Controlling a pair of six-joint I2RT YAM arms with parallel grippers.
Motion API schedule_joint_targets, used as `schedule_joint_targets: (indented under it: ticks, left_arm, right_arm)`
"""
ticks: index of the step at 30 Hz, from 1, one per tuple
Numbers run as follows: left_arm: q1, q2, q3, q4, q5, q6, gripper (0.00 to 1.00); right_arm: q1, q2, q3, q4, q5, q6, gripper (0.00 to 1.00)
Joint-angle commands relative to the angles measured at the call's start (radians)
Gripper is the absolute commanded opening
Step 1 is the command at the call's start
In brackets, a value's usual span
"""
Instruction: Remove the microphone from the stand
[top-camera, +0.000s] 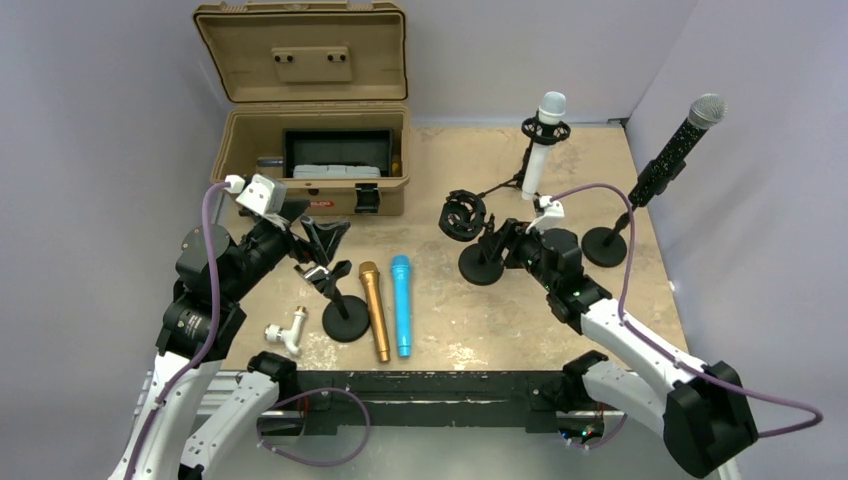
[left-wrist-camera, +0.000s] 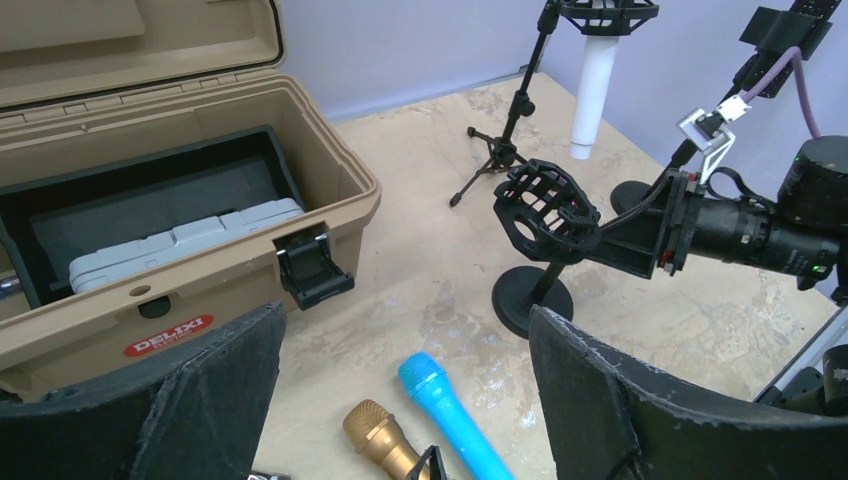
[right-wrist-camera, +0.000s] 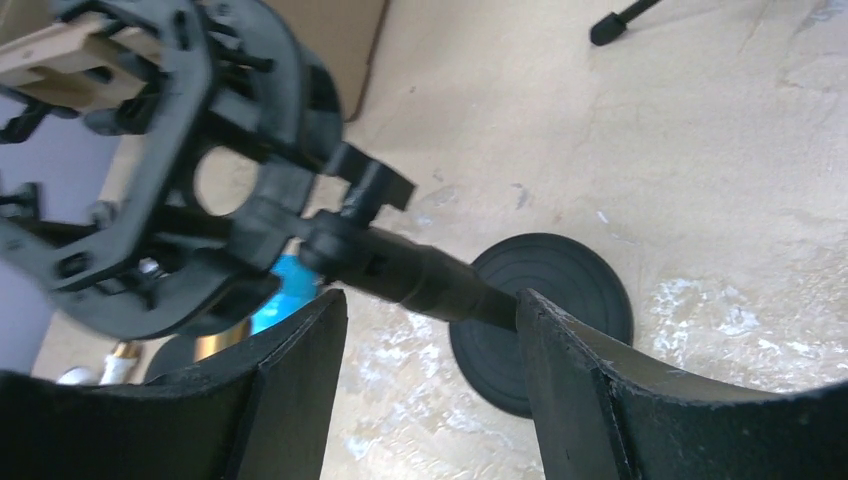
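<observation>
A white microphone (top-camera: 545, 140) stands upright in a shock mount on a tripod stand at the back. A black glittery microphone (top-camera: 680, 140) with a silver head leans in a round-base stand at the right. A gold microphone (top-camera: 375, 310) and a blue microphone (top-camera: 402, 305) lie loose on the table. My right gripper (top-camera: 490, 243) is open beside the pole of an empty shock-mount stand (top-camera: 463, 215). The pole (right-wrist-camera: 440, 280) crosses just past the fingertips, holding nothing. My left gripper (top-camera: 325, 240) hangs open above the gold (left-wrist-camera: 375, 432) and blue (left-wrist-camera: 445, 410) microphones.
An open tan case (top-camera: 300, 205) sits at the back left with a grey box inside. A short black clip stand (top-camera: 345, 318) stands next to the gold microphone. A white T-shaped fitting (top-camera: 285, 332) lies near the front left. Walls close in at the back and right.
</observation>
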Motion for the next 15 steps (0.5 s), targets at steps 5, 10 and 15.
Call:
schedule_joint_targets:
  ticks: [5, 10, 15]
  left_arm:
    - [0.006, -0.003, 0.012, 0.033, 0.016, -0.011, 0.89]
    - [0.005, -0.004, 0.012, 0.031, 0.012, -0.009, 0.89]
    - [0.005, -0.008, 0.011, 0.034, 0.017, -0.01, 0.89]
  right_arm:
    - [0.031, 0.09, -0.018, 0.275, 0.085, -0.089, 0.61]
    - [0.036, 0.141, -0.012, 0.353, 0.057, -0.096, 0.61]
    - [0.051, 0.172, -0.019, 0.427, 0.038, -0.108, 0.59]
